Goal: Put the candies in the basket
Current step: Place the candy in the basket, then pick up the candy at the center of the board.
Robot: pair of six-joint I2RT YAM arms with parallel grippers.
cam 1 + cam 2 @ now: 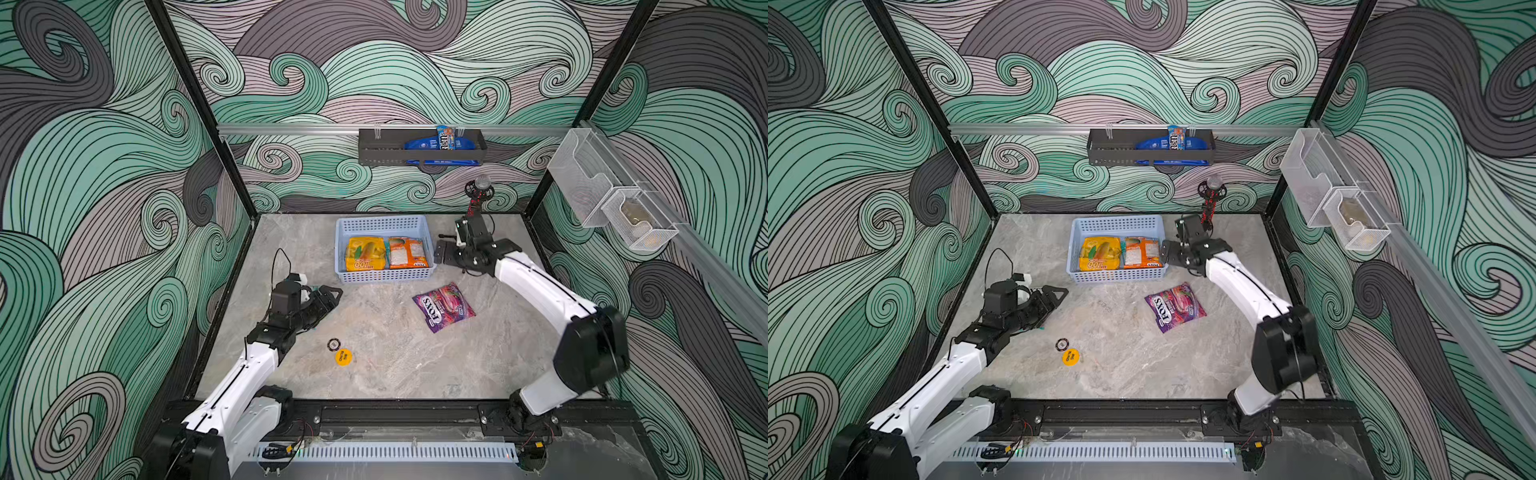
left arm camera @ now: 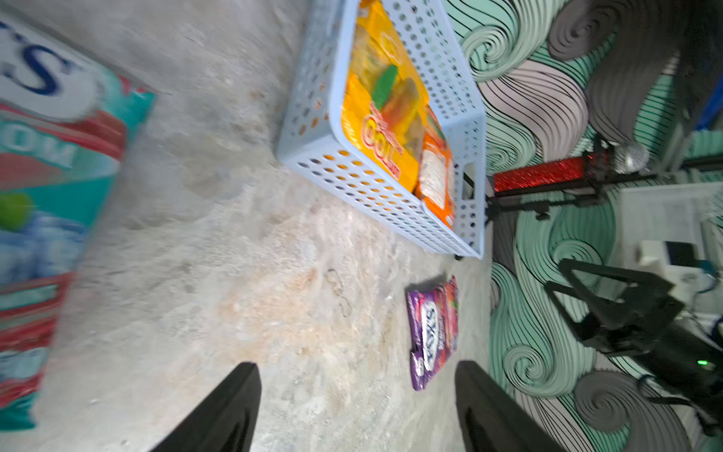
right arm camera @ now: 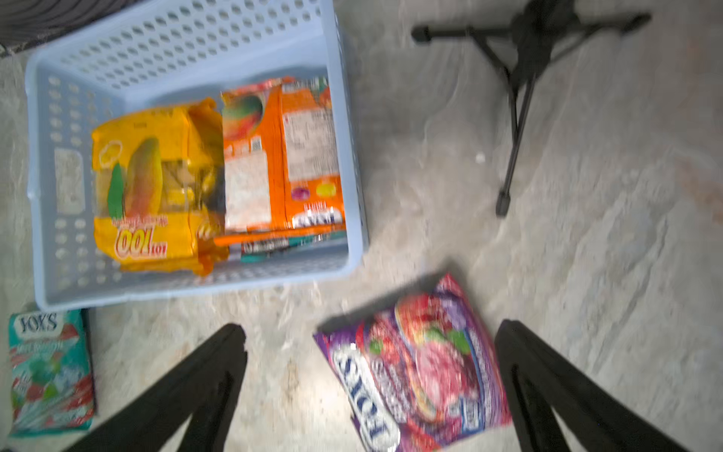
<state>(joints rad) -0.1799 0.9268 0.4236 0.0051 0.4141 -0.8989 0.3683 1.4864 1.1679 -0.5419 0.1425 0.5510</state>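
Top views showed a grey marbled desk (image 1: 374, 374) inside green swirly walls (image 1: 415, 83). The yellow bag (image 1: 365, 253) and orange bag (image 1: 408, 252) lay in the blue basket (image 1: 382, 224); the purple FOX'S bag (image 1: 443, 306) and mint bag (image 3: 49, 371) lay on the desk. The left pincer (image 2: 356, 366) and right pincer (image 3: 371, 325) stood open, holding nothing.

Perforated plastic basket (image 1: 384, 275), glossy purple bag (image 1: 444, 306), matt marbled tabletop (image 1: 395, 374)

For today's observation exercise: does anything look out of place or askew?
The purple FOX'S bag lies skewed on the table outside the basket; the mint FOX'S bag also lies outside, by the left tool.
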